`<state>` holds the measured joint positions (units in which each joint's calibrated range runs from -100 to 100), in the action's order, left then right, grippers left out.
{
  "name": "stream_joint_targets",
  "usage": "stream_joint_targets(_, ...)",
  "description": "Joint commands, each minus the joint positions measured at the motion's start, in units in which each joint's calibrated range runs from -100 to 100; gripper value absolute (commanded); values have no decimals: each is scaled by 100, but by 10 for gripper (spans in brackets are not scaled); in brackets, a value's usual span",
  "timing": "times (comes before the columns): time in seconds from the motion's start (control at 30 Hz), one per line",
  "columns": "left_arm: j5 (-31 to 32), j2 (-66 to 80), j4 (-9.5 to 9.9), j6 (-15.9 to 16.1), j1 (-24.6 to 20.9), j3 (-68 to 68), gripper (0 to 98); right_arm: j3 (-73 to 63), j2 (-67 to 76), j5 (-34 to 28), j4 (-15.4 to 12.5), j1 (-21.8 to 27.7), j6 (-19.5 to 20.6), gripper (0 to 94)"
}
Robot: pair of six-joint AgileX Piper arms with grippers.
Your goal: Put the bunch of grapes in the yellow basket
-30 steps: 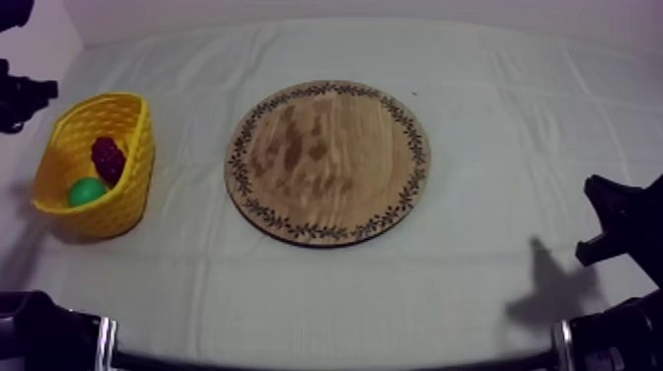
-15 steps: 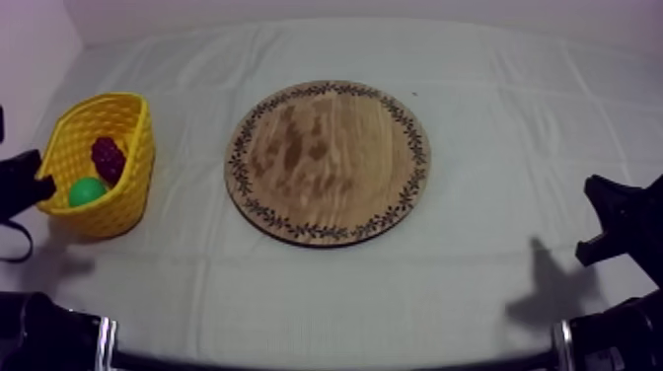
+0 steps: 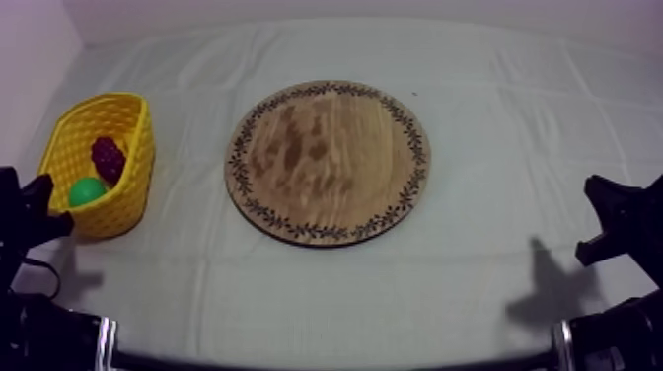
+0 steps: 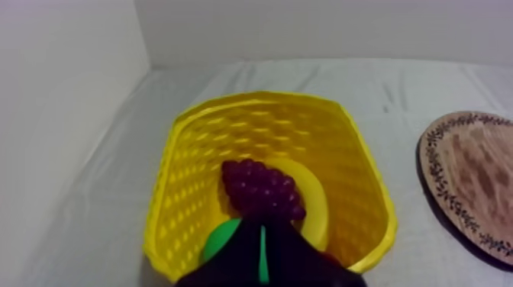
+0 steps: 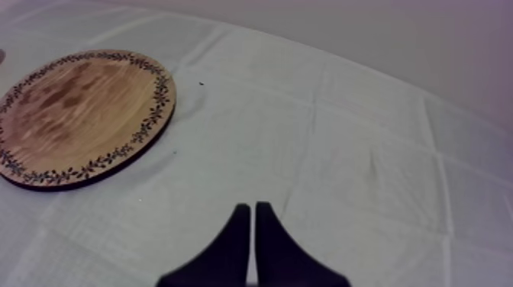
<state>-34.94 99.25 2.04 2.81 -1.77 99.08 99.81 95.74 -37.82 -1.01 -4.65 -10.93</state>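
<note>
The bunch of grapes (image 3: 108, 158) is dark purple and lies inside the yellow basket (image 3: 133, 118) at the table's left. In the left wrist view the grapes (image 4: 259, 191) rest on a banana (image 4: 311, 200), beside a green pear (image 4: 220, 240), within the basket (image 4: 191, 160). My left gripper (image 4: 262, 233) is shut on nothing, just before the basket's near rim; from above, this gripper (image 3: 47, 205) sits low beside the basket. The round wooden board (image 3: 329, 163) is bare. My right gripper (image 5: 250, 221) is shut over bare cloth, and it (image 3: 592, 219) sits low at the right.
The green pear (image 3: 86, 190) shows in the basket from above. In the right wrist view the board (image 5: 80, 114) lies well off from the fingers, with wide cloth between. A pale wall (image 4: 61, 91) stands close behind the basket's left side.
My left arm has drawn back from the upper left, past the basket's side, down to the table's lower left. The grapes stay in the basket. The right arm has not moved.
</note>
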Motion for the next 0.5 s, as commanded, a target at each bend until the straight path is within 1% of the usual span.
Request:
stream_joint_targets(0.0,145,25,5,-76,4,39,0,-3,1,0,1,-2,1,4)
stream_joint_targets(0.47,523,49,18,-293,5,81,1,-3,1,0,1,-2,1,4)
